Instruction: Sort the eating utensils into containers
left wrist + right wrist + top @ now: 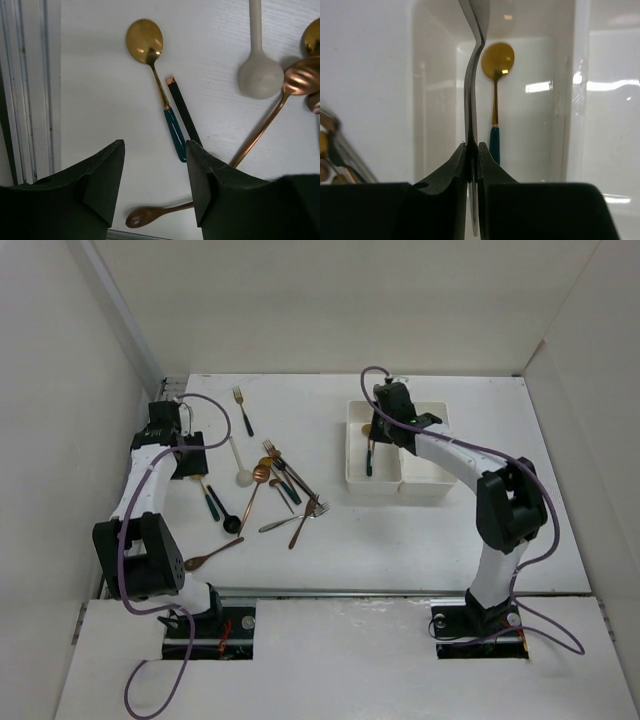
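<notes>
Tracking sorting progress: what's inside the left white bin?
A gold spoon with a teal handle lies in the left bin. The right gripper and its held silver utensil hide part of the floor.

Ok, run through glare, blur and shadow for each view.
Top external: even light, only faint shadows on the table. Left wrist: gold spoon sharp, hot glint on the copper spoon, left tool near black. Right wrist: glare streaks on the white bin, held utensil in the right tool a dim edge-on sliver, loose utensils at the left edge blurred.
</notes>
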